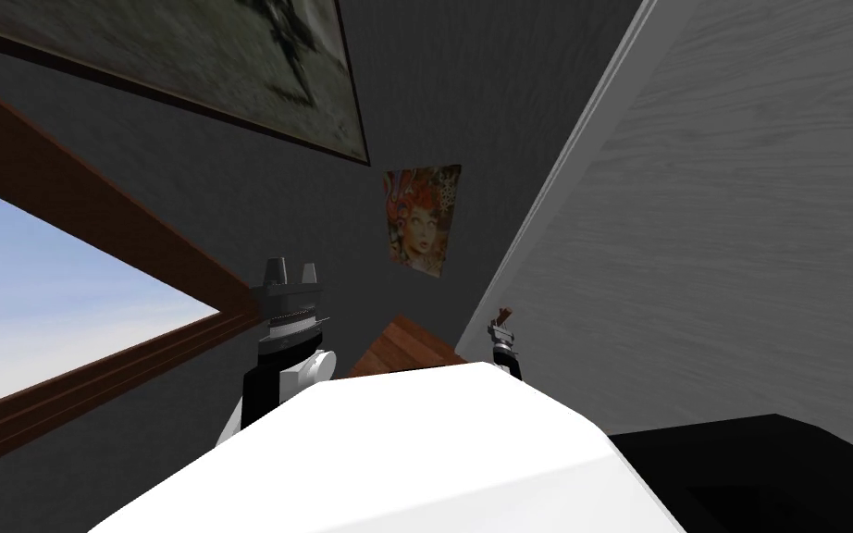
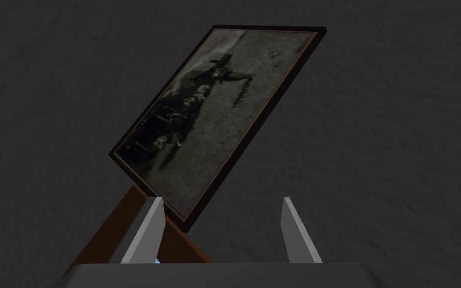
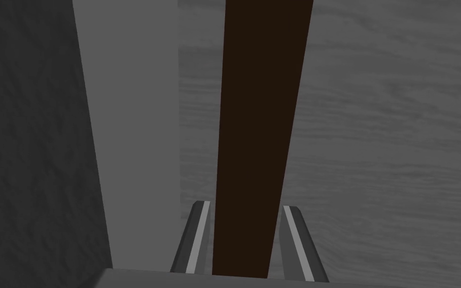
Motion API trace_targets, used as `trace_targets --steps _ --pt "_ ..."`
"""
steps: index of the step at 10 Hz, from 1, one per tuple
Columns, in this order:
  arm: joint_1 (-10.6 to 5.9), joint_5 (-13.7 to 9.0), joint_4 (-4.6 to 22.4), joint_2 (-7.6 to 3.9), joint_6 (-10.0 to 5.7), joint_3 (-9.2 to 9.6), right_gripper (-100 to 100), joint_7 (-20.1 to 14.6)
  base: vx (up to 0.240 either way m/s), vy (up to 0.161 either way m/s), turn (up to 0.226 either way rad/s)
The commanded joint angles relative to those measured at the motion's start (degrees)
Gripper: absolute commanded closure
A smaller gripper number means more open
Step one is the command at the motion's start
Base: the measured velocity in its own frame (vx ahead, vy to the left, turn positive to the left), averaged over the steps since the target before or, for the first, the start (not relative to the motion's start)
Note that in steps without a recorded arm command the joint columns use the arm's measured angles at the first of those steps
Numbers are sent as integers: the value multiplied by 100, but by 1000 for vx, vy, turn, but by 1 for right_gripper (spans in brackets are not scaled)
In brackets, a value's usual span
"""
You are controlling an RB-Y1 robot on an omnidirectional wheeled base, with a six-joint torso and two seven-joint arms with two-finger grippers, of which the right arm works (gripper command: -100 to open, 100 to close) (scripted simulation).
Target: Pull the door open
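Handle (image 3: 262,100): dark brown bar on grey door (image 3: 384,150).
Right gripper (image 3: 244,205): fingers open around handle.
Left gripper (image 2: 222,200): fingers apart.

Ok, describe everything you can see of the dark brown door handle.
The long dark brown bar handle is a plain, flat, straight strip, matte, material unclear. It runs along the light grey wood-grained door, beside a paler grey strip, away from the right gripper, whose jaws are open on its two sides at the near end. In the head view a short brown stub of it stands above that gripper. Its mounts are hidden.
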Motion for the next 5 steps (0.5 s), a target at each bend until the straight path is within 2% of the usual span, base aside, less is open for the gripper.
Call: trace_targets --steps 1,5 --pt "69 45 -70 -36 43 112 100 -77 -210 24 59" --pt "150 192 -228 -138 62 422 100 -290 -213 17 62"
